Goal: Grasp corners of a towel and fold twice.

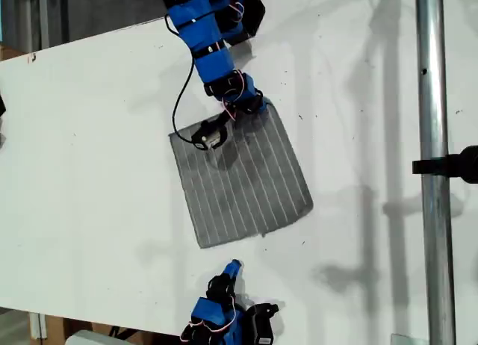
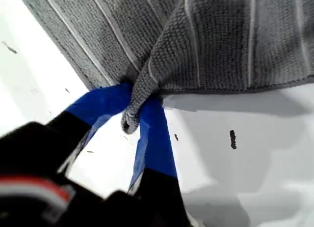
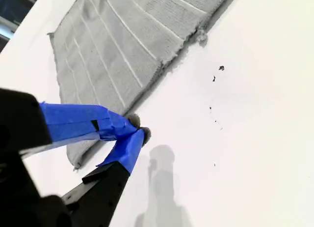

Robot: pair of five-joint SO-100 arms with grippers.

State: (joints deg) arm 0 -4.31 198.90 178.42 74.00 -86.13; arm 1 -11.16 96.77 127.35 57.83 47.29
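The towel [image 1: 240, 179] lies flat on the white counter [image 1: 89, 151], between my 2 arms. My first hand [image 2: 138, 120] is clamped on 1 far corner [image 2: 131, 120], the cloth bunched between its blue fingers [image 2: 154, 133], so that edge can be lifted over for a fold. My second hand [image 3: 132, 131] sits just off the towel's near edge, fingers nearly closed with no cloth between them. I judge it needs a near corner before any fold starts.

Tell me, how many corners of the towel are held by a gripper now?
1. My first gripper pinches a corner of the towel. My second gripper is closed beside the towel's edge, holding nothing.
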